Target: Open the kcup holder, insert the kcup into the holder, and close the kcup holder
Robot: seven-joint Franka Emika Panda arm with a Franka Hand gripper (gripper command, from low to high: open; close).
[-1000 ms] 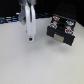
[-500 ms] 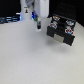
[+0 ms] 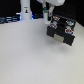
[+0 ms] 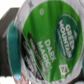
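End effector [image 3: 46, 19] at kcup holder's [image 3: 61, 31] edge, kcup [image 4: 50, 40] gripped.

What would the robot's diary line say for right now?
stage: before insert | gripper: beside kcup holder, on the exterior view's left of it | kcup: fills wrist view, looks held | inserted: not yet

Gripper [image 3: 46, 21] just beside kcup holder [image 3: 61, 31] — exterior view's left
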